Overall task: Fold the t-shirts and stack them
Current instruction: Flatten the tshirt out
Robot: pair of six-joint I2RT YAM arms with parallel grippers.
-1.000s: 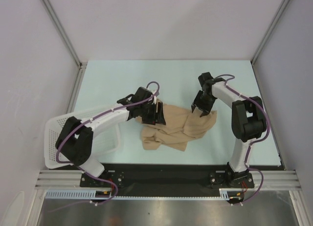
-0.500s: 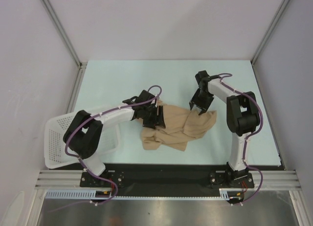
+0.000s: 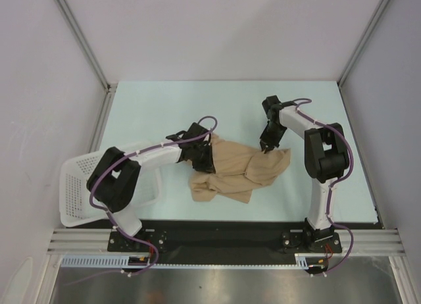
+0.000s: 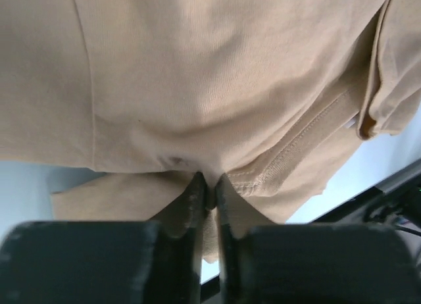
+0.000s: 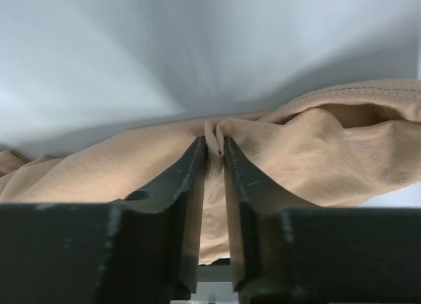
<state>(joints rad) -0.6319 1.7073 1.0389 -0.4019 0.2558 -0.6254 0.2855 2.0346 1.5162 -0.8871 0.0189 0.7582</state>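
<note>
Left jaws pinched narrow on a fold of the tan t-shirt [image 3: 233, 169] at its left side, right jaws nipping a raised ridge at its far right corner, t-shirt crumpled mid-surface [image 3: 164, 100] toward the near edge, white basket [image 3: 74, 185] at the left edge.

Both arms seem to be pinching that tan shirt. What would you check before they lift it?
1. Left end effector closed on the t-shirt: ok, cloth is pinched between its fingers.
2. Right end effector closed on the t-shirt: ok, a thin fold at the edge sits between its fingers.
3. T-shirt lying flat, ready to fold: not ok, it is crumpled.
4. T-shirt apart from the basket: ok, there is a gap between them.
5. Which parts of the t-shirt are gripped, shoulders or hem: cannot tell.
</note>
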